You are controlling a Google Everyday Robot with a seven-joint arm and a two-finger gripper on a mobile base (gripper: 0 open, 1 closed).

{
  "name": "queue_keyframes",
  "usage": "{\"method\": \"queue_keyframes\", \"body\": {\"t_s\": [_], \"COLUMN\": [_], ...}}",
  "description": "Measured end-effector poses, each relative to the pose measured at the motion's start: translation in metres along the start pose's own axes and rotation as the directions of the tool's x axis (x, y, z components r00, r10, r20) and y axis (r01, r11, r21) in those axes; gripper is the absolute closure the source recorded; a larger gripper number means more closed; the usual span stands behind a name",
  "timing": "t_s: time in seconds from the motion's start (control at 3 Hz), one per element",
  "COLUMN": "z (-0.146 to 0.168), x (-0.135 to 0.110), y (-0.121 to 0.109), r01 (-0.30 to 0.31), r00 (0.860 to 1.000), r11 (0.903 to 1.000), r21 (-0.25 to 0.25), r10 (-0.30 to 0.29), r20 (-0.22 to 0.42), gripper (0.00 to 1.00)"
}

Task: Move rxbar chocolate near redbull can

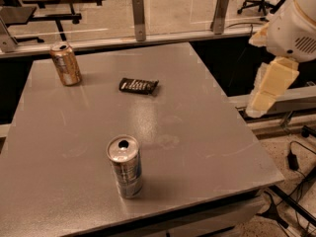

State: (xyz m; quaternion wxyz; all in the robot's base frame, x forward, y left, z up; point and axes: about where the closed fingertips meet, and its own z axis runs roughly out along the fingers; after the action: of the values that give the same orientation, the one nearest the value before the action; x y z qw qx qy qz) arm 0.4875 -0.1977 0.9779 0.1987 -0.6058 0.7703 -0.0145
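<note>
The rxbar chocolate point(138, 86), a flat black-wrapped bar with white lettering, lies on the grey table point(207, 147) toward the far middle. The redbull can point(125, 166), slim and silver with blue-grey panels, stands upright near the table's front edge, well apart from the bar. My gripper point(261, 100), a cream-coloured part hanging from the white arm point(294, 31), is off the table's right side. It is above floor level, far from both the bar and the can, and holds nothing that I can see.
A gold-orange can point(65, 64) stands upright at the table's far left corner. A glass partition with metal posts point(138, 11) runs behind the table. Cables and a metal rail point(291, 102) lie on the floor to the right.
</note>
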Motion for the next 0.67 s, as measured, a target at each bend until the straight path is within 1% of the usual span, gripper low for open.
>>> {"method": "queue_keyframes", "body": {"t_s": [0.33,0.67], "z": [0.027,0.054], "x": [-0.039,-0.075], "y": [-0.029,-0.047], "r01": [0.022,0.040], "r00": [0.994,0.983], "r11": [0.9995,0.9980], "r21": [-0.023,-0.050], "r10": [-0.020,-0.031], "r20": [0.105,0.178], "gripper": [0.00,0.00]}}
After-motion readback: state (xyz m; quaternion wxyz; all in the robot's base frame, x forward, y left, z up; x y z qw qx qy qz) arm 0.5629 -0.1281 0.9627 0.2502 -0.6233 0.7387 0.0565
